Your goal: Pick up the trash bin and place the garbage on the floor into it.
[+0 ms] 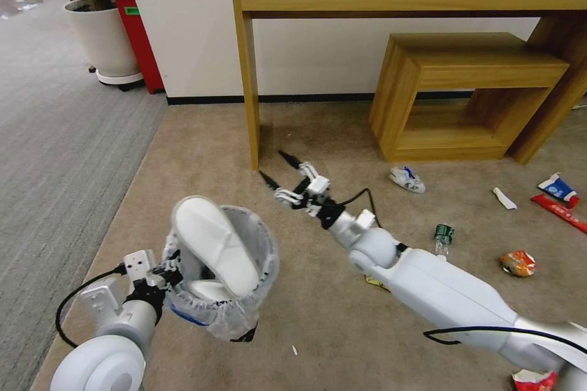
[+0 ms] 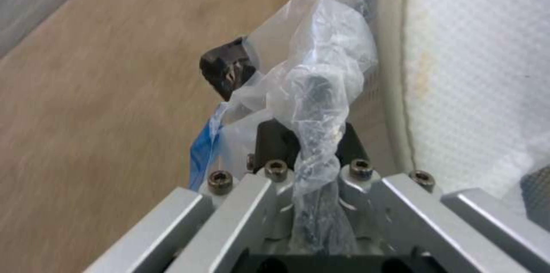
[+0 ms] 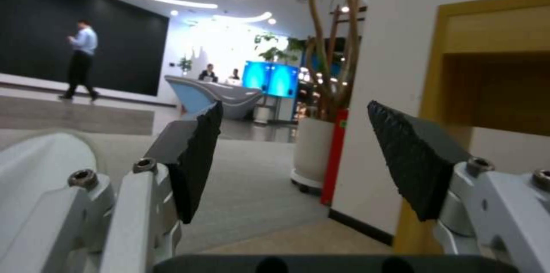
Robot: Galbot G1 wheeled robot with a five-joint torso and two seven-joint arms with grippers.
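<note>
The trash bin (image 1: 244, 311), whitish with a crinkled plastic liner, hangs above the beige floor (image 1: 202, 153) at lower left. My left gripper (image 1: 170, 271) is shut on its rim and liner (image 2: 321, 88). White slippers (image 1: 214, 247) stick up out of it, one close beside the clamped rim (image 2: 470, 71). My right gripper (image 1: 275, 166) is open and holds nothing, just beyond the bin near the desk leg; its dark pads (image 3: 195, 161) stand wide apart. Garbage lies to the right: a crumpled wrapper (image 1: 407, 178), a green-labelled bottle (image 1: 443, 237), an orange wrapper (image 1: 518, 263), a blue-white carton (image 1: 556, 186) and a red bar wrapper (image 1: 559, 211).
A wooden desk's leg (image 1: 247, 85) stands just behind my right gripper, with a low wooden stool (image 1: 458, 91) under the desk. A white scrap (image 1: 504, 198) and a red wrapper (image 1: 533, 380) also lie on the carpet. Grey ribbed carpet (image 1: 55, 134) and a potted plant (image 1: 104, 36) are at left.
</note>
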